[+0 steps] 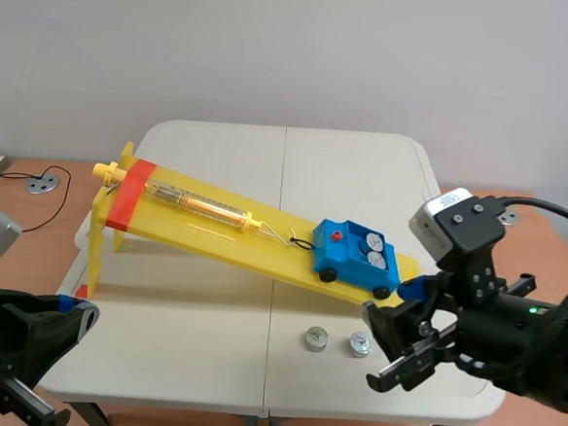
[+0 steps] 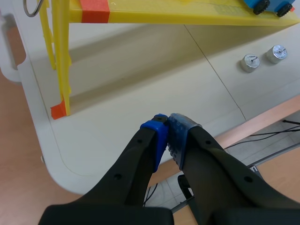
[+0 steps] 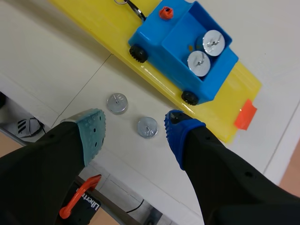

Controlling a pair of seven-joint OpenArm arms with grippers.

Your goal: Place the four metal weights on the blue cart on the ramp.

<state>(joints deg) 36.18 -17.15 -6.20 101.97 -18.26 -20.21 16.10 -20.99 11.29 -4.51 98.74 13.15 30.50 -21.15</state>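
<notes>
Across the bench point(image 1: 221, 140), a ramp point(image 1: 215, 230): high end at the left on legs, low end down at the right. Along the upper slope, a spring scale point(image 1: 192, 203). Farther down, near the low end, the cart point(image 1: 356, 257). In the cart's tray, a weight point(image 1: 370, 244) and, touching it, a second weight point(image 1: 376, 259). On the bench in front of the low end, side by side, a third weight point(image 1: 315, 340) at the left and a fourth weight point(image 1: 359, 344) at the right. Just right of these, the right gripper point(image 3: 134, 125), fingers spread; from its wrist view, the fourth weight between the fingertips. Left gripper point(image 2: 168, 123) over the near left edge, fingers together, well apart from the ramp.
</notes>
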